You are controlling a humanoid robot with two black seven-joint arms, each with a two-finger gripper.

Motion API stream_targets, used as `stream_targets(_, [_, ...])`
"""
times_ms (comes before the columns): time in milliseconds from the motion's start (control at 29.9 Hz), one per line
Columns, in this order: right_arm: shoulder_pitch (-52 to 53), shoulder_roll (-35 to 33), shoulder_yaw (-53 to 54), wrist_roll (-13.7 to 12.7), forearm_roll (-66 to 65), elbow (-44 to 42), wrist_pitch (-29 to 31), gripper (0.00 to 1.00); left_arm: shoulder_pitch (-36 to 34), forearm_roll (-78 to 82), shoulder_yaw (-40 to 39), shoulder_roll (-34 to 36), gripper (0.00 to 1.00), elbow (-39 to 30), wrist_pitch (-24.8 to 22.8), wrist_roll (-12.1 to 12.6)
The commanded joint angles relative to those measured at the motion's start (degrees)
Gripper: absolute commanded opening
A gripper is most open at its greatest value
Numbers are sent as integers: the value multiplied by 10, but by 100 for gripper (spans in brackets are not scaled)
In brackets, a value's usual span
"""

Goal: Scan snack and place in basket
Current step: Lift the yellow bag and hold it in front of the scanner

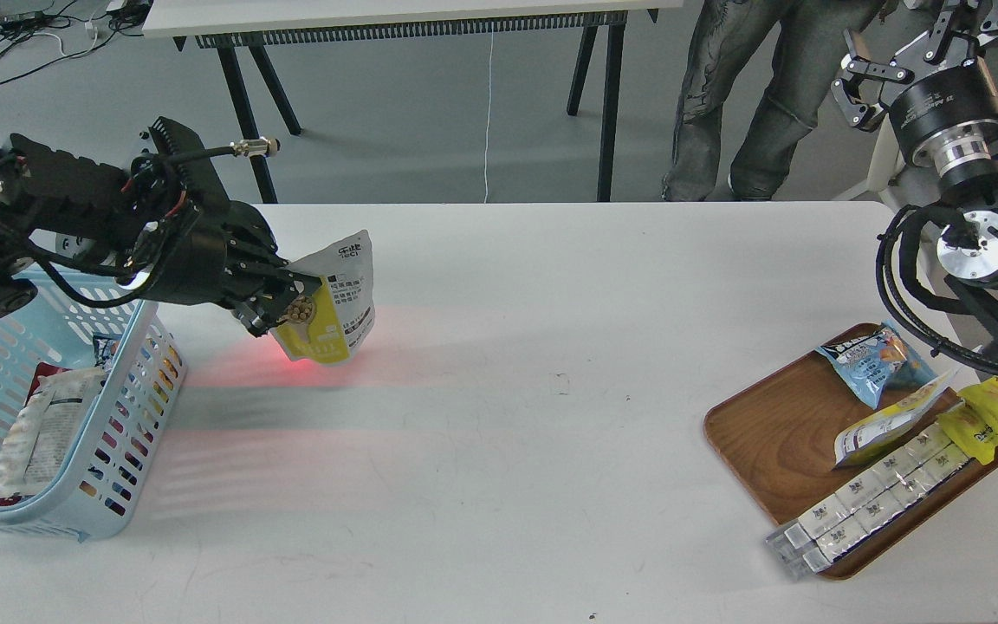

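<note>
Left gripper (278,299) clamps the snack (333,299) just right of the basket (131,416).
The pouch hangs above the table (499,416), over a red glow; right gripper (906,61), far from the basket, spreads open.

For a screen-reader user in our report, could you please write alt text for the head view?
The robot's left claw holds a yellow-and-white snack pouch above a white table, red light glowing beneath it, beside a light blue basket. Its right claw is raised and open, above a wooden tray of packets.
</note>
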Motion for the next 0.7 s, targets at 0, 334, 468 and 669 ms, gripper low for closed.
stream_targets(0, [0,0,0,0,0,0,0,100,9,2,1,0,0,8,0,0])
stream_targets(334, [0,0,3,0,0,0,0,100,-10,1,-31,1,0,-11,0,0])
stream_targets(468, [0,0,3,0,0,0,0,100,-14,1,-32,0,0,-12,0,0])
stream_targets(669, [0,-1,4,0,0,-1,0,100,-17,0,-33,4,0,-15,0,0])
